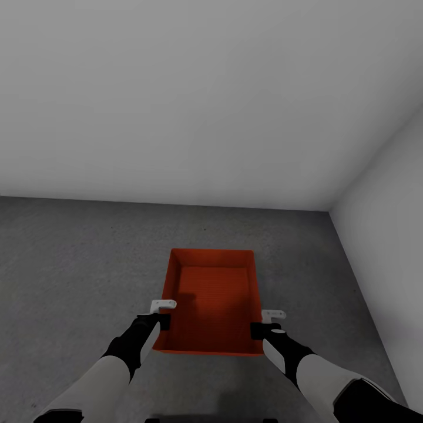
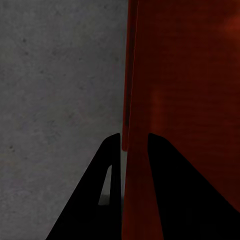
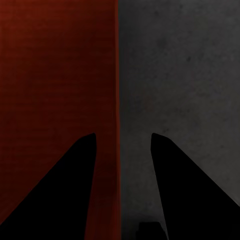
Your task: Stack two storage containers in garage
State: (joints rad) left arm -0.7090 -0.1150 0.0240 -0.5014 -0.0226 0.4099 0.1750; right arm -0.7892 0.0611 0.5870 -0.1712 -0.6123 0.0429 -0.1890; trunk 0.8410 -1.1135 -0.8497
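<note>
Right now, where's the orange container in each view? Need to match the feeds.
Head view: storage container low centre on the grey floor, left claw and right claw at its long walls.
Left wrist view: its wall fills the right half, rim between the claw fingers.
Right wrist view: its wall covers the left half, edge between the fingers.
Shared landmark: the mottled concrete floor beside the wall.

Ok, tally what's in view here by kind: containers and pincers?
Orange-red storage container: 1
Pincers: 2, the left pincer and the right pincer, one at each long wall
Total: 3
</note>
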